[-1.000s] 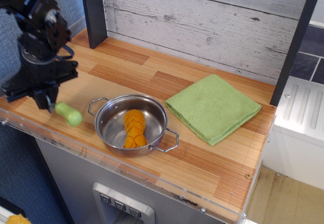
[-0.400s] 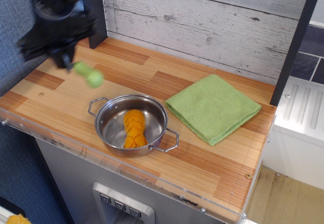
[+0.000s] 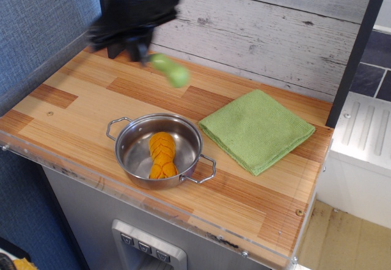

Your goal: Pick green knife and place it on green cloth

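The blurred black gripper [image 3: 143,49] is closed on the green knife [image 3: 170,70], gripping its head end so the handle juts down to the right, in the air above the wooden counter [image 3: 73,105]; the green cloth [image 3: 256,129] lies flat beside the steel pan [image 3: 160,150]

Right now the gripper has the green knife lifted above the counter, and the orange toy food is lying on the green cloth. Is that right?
Not quite. The gripper does hold the green knife above the counter, but the orange toy food lies inside the steel pan, not on the green cloth, which is bare. The observation.image view shows this.
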Robot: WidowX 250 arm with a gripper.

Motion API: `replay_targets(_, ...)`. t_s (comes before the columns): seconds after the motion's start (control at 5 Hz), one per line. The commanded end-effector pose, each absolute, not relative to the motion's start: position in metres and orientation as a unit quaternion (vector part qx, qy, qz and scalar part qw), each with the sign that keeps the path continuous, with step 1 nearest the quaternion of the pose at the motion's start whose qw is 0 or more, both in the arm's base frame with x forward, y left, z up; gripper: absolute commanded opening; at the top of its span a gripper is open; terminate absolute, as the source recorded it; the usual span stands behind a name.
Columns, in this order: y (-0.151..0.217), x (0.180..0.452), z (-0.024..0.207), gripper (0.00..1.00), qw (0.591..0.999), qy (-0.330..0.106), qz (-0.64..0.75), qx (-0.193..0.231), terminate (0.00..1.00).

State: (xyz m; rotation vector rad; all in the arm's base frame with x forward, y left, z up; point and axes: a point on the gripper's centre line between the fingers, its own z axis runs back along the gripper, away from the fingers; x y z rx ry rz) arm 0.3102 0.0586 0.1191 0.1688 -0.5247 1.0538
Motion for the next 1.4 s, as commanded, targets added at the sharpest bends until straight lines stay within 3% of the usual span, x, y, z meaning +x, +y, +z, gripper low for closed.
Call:
replay_targets(0.0,0.000,0.335,0.110,0.00,0.840,-0.254,0.474,0.067,0.00)
replay_targets(0.6,-0.045,0.354,0.051,0.00,0.879,-0.226,0.413,0.081,0.00)
replay_targets(1.0,-0.043,0.355,0.036,0.00,0.881,-0.214,0.412,0.087,0.00)
replay_targets(1.2,-0.040,0.354,0.038,1.00,0.882,-0.204,0.418,0.075,0.00)
